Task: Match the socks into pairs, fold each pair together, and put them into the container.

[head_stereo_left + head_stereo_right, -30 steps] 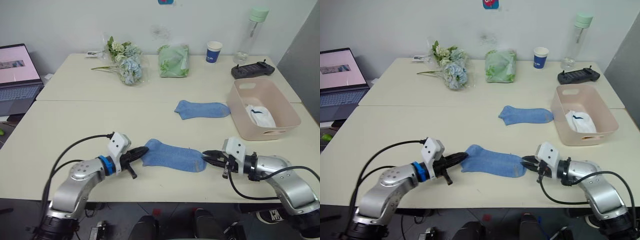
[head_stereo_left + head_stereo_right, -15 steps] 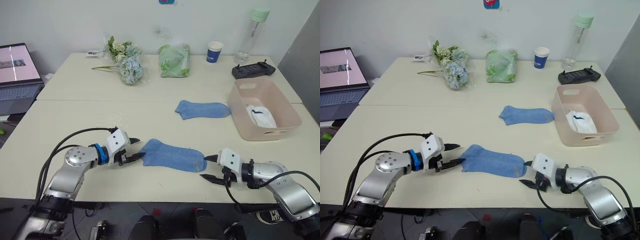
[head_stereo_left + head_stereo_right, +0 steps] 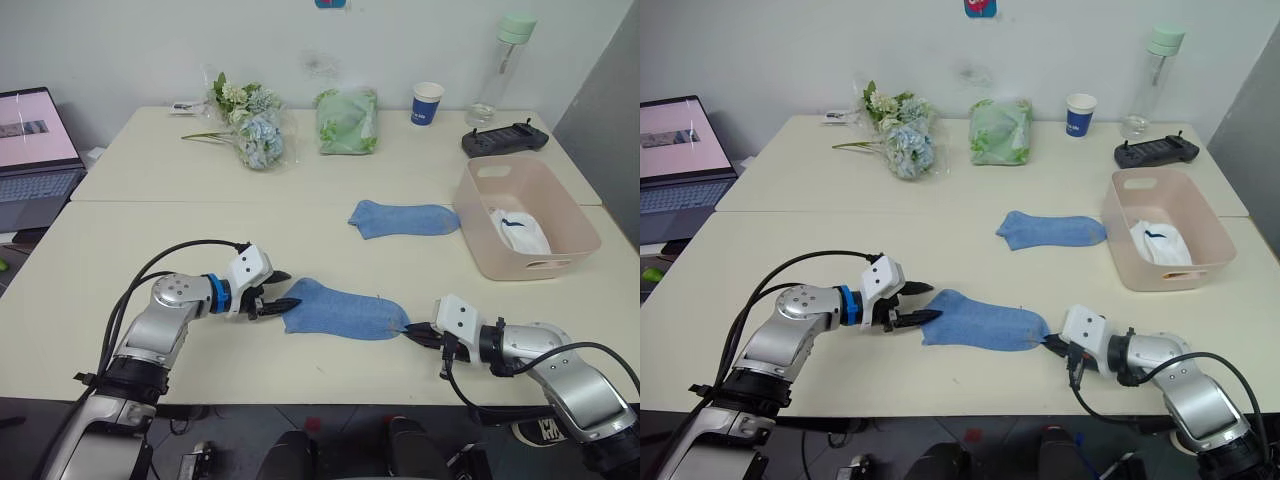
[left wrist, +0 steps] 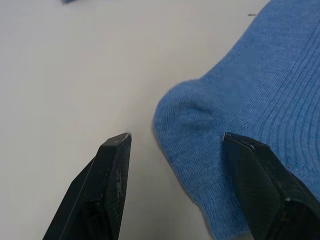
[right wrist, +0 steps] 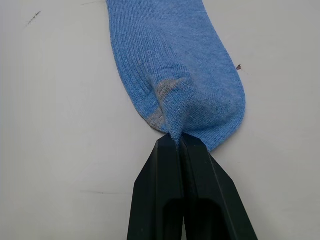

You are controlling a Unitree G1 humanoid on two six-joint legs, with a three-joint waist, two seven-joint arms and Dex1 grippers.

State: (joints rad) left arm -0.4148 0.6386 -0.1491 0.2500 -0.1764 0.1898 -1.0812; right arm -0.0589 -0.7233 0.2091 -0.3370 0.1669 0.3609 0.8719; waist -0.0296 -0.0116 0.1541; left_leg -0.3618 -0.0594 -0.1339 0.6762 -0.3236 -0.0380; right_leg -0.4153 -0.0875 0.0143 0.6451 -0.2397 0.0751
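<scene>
The bench (image 3: 150, 260) carries the pink tub (image 3: 527, 214) at its right edge, with a white sock (image 3: 520, 231) already lying inside. One blue sock (image 3: 405, 217) lies flat mid-bench, just left of the tub and touching it. A second blue sock (image 3: 345, 310) lies near the front edge, stretched between the two arms. Half a second ago the right pincer (image 5: 177, 142) stood open beside this sock's end; now it has closed on that end, bunching a small fold of cloth between its tips. The left pincer (image 4: 175, 145) has edged closer and is spread wide, one finger (image 4: 112, 165) on bare bench and the other over the sock's opposite end, not yet clamped. With one end secured, the near sock seems close to being lifted for pairing with its mate.
</scene>
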